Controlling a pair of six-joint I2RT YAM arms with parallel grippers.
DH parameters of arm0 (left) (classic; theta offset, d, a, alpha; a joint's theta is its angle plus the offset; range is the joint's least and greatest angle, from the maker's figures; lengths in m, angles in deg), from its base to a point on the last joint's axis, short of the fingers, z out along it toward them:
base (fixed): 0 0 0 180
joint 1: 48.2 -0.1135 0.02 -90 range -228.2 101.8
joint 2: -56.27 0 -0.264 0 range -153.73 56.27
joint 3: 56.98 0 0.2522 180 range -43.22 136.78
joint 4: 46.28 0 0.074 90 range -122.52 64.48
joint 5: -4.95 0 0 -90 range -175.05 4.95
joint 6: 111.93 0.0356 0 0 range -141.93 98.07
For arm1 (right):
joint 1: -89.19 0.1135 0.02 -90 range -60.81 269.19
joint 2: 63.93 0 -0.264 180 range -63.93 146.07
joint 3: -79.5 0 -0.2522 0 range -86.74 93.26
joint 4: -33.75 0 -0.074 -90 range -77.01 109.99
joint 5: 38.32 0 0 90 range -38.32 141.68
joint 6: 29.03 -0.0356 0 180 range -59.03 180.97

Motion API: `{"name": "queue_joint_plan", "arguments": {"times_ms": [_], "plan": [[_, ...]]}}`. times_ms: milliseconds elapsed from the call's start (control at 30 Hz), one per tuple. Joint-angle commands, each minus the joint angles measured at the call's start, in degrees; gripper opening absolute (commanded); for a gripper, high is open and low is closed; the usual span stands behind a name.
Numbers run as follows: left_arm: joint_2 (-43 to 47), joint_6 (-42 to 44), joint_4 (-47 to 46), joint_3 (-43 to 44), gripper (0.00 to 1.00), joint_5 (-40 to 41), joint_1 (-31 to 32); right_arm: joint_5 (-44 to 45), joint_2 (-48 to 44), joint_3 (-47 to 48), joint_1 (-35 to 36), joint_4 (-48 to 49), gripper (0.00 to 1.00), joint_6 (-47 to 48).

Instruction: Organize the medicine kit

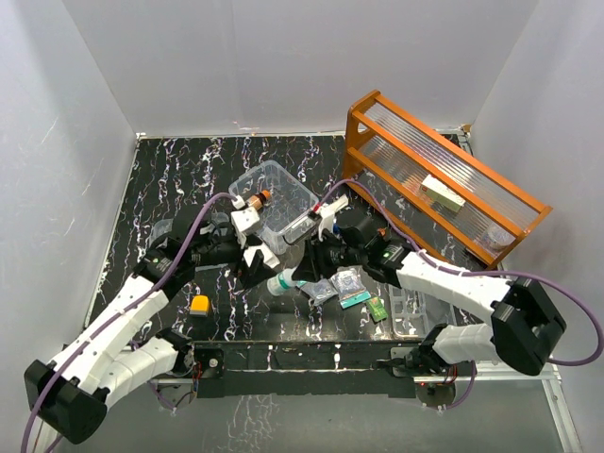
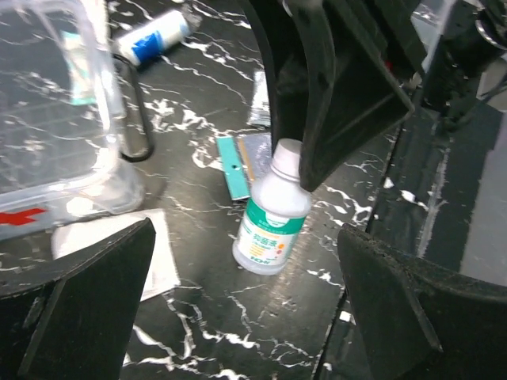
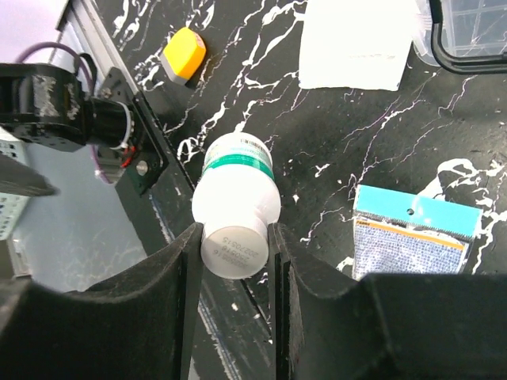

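A white bottle [image 3: 236,202] with a green label hangs tilted just above the black marble table, and my right gripper [image 3: 232,247] is shut on its cap. From the left wrist the same bottle [image 2: 273,218] shows under the right fingers [image 2: 333,103]. High over the table just short of the bottle, my left gripper [image 2: 245,301] stands open and holds nothing. The medicine kit's clear box [image 1: 274,193] is open behind both grippers. From the left wrist the same box, with a red cross and a black handle, shows to the left of the bottle.
An orange wooden rack [image 1: 444,179] stands at the back right. A clear compartment tray [image 1: 411,311], a blue sachet [image 3: 412,237], a green packet [image 1: 377,310], a white sheet [image 3: 356,43], a yellow piece [image 3: 184,54] and a blue-white tube [image 2: 154,36] lie around.
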Motion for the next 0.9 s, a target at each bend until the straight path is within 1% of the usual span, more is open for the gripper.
{"name": "queue_joint_plan", "arguments": {"times_ms": [0,67,133,267,400,600,700,767,867], "plan": [[-1.24,-6.12,-7.76,-3.07,0.97,-10.04,-0.09,-3.2,-4.88,-0.09,-2.34,5.22,0.0,-5.12],[-2.27,-9.88,-9.93,-4.15,0.96,-13.6,-0.08,-4.54,-5.71,-0.04,-3.57,5.47,0.0,-6.17],[-3.19,-11.1,-9.61,-4.64,0.94,-15.82,-0.1,-6.38,-6.19,0.17,-4.48,6.06,0.0,-7.03],[-4.46,-9.02,-7.72,-4.82,0.9,-17.2,0.04,-11.14,-5.41,1.42,-5.02,7.11,0.0,-8.02],[-6.07,-8.95,-9.14,-4.82,0.85,-17.16,0.01,-14.4,-3.91,2.54,-5.04,7.12,0.0,-7.89],[-12.56,-7.8,-4.89,-3.01,0.8,-17.78,-0.01,-15.62,-3.12,3.69,-5.08,7.59,0.0,-8.29],[-15.75,-7.01,-3.43,-2.55,0.79,-22.2,0.01,-15.47,-2.83,3.91,-5.09,8.1,0.0,-8.56],[-16.62,-6.5,-2.99,-2.23,0.77,-24.21,0.02,-15.51,-2.6,3.89,-5.11,8.56,0.0,-8.86],[-16.16,-6.49,-3.77,-2.4,0.75,-24.35,0.02,-15.7,-2.29,3.77,-5.16,9.24,0.0,-9.27]]}}
